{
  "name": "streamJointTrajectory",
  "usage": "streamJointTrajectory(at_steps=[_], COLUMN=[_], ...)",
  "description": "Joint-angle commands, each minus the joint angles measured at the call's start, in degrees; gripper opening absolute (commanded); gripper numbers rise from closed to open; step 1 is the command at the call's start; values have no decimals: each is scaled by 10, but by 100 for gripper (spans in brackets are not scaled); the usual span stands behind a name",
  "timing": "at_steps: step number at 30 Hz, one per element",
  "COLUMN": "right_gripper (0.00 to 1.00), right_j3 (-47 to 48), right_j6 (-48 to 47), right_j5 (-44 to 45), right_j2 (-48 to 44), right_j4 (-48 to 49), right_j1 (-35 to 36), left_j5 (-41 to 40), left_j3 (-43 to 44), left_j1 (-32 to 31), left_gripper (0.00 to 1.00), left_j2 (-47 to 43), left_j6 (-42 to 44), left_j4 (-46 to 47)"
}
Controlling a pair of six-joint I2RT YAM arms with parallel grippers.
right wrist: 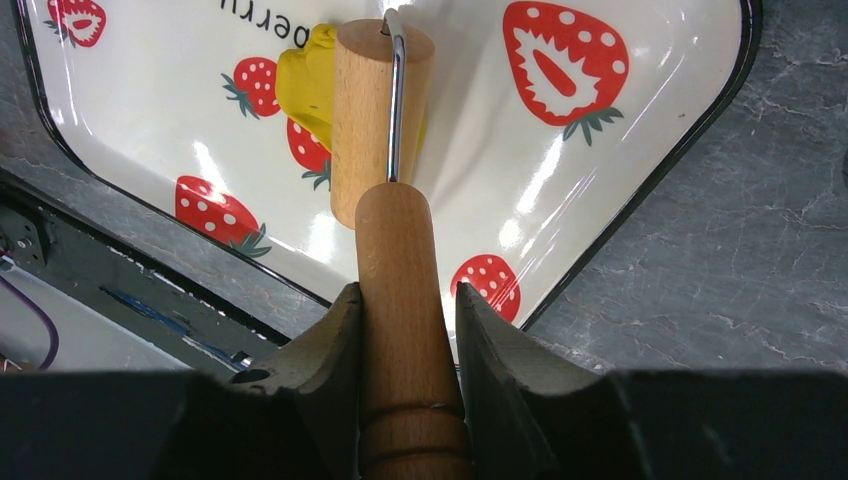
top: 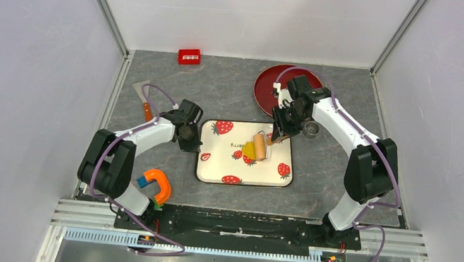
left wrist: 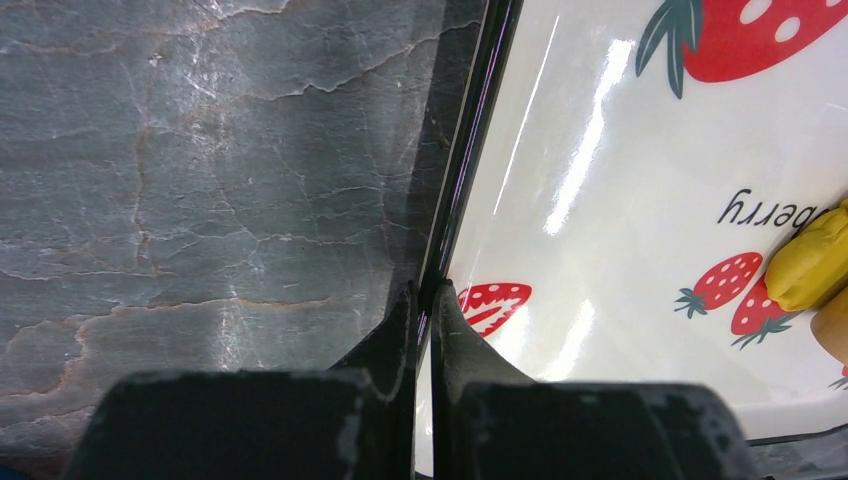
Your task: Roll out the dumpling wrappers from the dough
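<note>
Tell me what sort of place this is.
Probably a robot test booth, not a real kitchen: plain white walls box in a grey table, two arms are bolted to a rail, and the work is play-cooking, a wooden roller on yellow dough in a strawberry tray.

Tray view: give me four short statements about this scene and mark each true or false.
1. The right gripper clamps the roller by its handle. True.
2. The dough lies on the red plate. False: it lies on the tray, partly under the roller.
3. The left gripper pinches the tray's rim. True.
4. The metal ring sits on the tray. False: it stands on the table, to the right of the tray.
</note>
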Motion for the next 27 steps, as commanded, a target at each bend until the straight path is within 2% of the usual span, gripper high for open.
streamJointTrajectory(at_steps=[1,20,27], right_gripper=[0,0,0], right_j3=[-50,-47,-14], right_j6=[-59,-59,-69], right_j5=[281,285,243], right_j2=[54,72,78], right_j4=[-66,-73,-69], right_j1=[-31,-26,-9], left_j5=[-225,-223,-201], left_j3=[-11,-9,-13], left_j1=[52,52,52], left_gripper=[2,2,2], left_j2=[15,20,17], left_j6=[66,78,88], left_j4=[-124,-117,-106])
